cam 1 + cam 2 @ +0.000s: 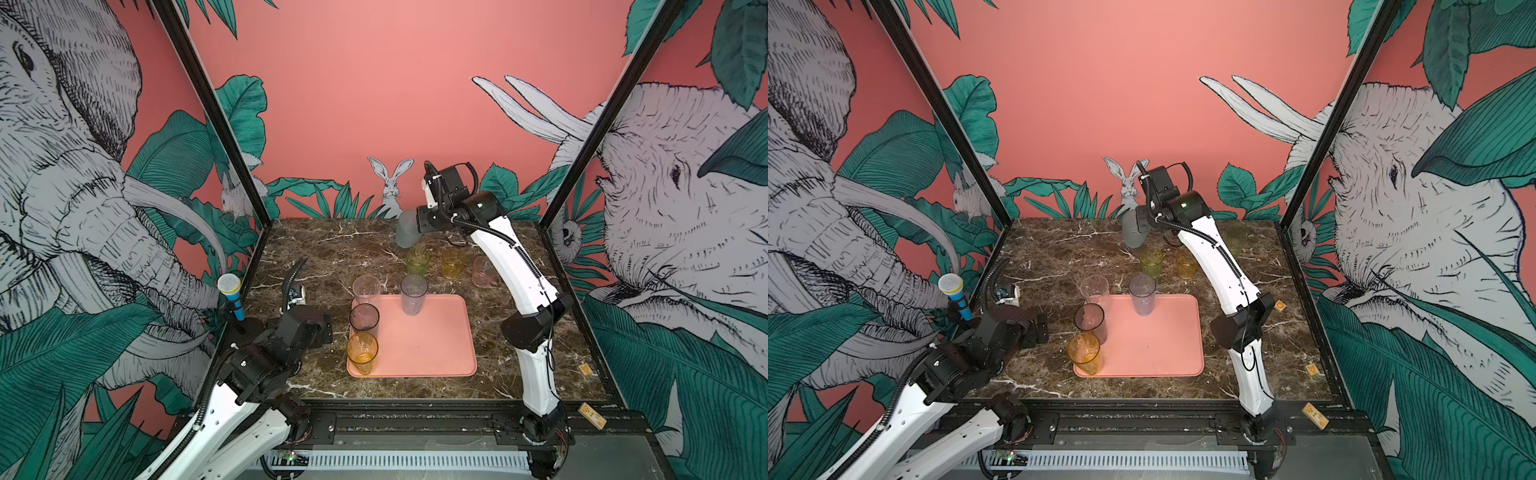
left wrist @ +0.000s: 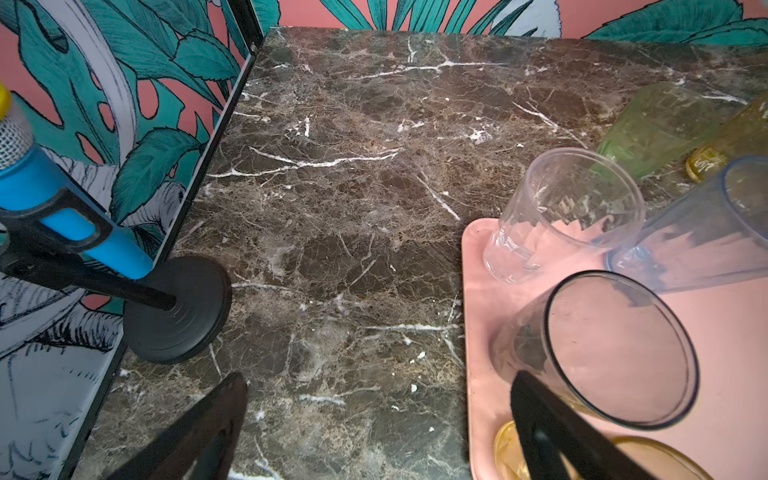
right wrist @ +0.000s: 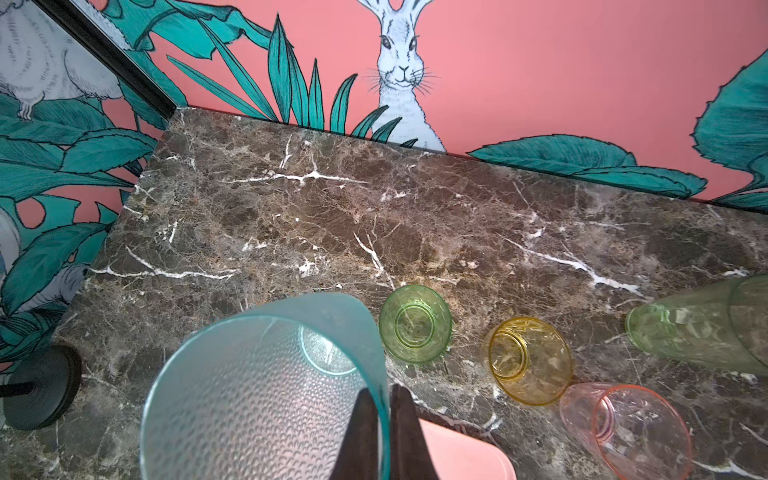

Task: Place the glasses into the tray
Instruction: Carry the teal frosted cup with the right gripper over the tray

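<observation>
Aloft, right end effector (image 3: 384, 399) pinches frosted tumbler (image 3: 266, 390) rim.

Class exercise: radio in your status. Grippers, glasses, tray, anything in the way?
Right gripper shut on frosted teal glass, lifted over back of table. Left gripper open, idle beside tray. Four glasses in tray. Yellow-green glass stands below the carried one.

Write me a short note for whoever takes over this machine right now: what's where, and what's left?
Right end effector: shut on the frosted glass's rim, held in the air above the table's back.
Left end effector: open, empty, beside the tray.
Done: four glasses on the tray, clear, dark, amber, lilac.
Left: the frosted glass, plus green, yellow, pink and a tall green one on the table.
</observation>
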Controlling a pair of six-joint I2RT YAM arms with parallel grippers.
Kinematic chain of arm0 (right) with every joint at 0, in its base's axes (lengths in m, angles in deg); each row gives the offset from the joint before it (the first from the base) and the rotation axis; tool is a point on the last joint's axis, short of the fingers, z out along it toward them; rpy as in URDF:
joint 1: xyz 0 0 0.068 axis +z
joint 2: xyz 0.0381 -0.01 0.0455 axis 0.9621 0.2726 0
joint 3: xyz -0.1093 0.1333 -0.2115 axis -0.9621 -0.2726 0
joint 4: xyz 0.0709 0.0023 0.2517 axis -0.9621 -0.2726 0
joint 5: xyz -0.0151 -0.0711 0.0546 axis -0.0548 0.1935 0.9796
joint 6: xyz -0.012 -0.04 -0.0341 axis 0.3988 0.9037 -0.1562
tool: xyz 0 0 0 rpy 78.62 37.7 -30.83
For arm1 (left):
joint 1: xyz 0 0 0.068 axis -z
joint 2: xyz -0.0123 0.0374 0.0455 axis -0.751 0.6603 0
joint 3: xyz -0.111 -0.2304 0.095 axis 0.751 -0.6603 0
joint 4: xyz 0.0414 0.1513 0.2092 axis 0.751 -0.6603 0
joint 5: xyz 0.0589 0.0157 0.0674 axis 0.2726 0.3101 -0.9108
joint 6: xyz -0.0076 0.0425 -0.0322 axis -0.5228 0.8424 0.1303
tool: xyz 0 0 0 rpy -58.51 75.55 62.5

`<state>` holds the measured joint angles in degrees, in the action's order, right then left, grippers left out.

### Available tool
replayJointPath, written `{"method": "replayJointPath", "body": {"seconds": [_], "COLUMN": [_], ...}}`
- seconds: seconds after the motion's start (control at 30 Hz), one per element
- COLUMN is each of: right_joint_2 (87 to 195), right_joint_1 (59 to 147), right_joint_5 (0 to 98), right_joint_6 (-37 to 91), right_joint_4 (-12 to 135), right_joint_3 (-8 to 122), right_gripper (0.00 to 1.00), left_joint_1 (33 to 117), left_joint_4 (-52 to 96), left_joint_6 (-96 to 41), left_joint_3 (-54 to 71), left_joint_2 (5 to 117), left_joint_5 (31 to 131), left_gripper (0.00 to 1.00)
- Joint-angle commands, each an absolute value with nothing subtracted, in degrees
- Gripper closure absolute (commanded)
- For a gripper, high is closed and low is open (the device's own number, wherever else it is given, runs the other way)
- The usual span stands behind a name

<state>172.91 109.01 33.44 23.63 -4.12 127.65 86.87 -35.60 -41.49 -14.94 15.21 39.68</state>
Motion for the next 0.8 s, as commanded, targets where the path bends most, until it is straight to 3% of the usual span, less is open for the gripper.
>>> {"method": "replayJointPath", "body": {"seconds": [0.0, 0.77], "right_joint_2": [168.7, 148.3], "right_joint_1": [108.3, 105.7], "right_joint_5": [31.8, 29.0], "right_joint_6": [24.5, 25.7], "right_joint_4": [-5.7, -0.6], "right_joint_3": [126.2, 95.3], "right_gripper": [1.0, 1.0], "left_joint_1": [86.6, 86.6], "left_joint_4": [-35.7, -32.1], "left_joint_6": [-42.7, -40.4], "left_joint_3": [-14.2, -13.3], "left_joint_2": [15.1, 19.3], "left_joint_5": [39.9, 41.1], "left_gripper": [0.01, 0.01]}}
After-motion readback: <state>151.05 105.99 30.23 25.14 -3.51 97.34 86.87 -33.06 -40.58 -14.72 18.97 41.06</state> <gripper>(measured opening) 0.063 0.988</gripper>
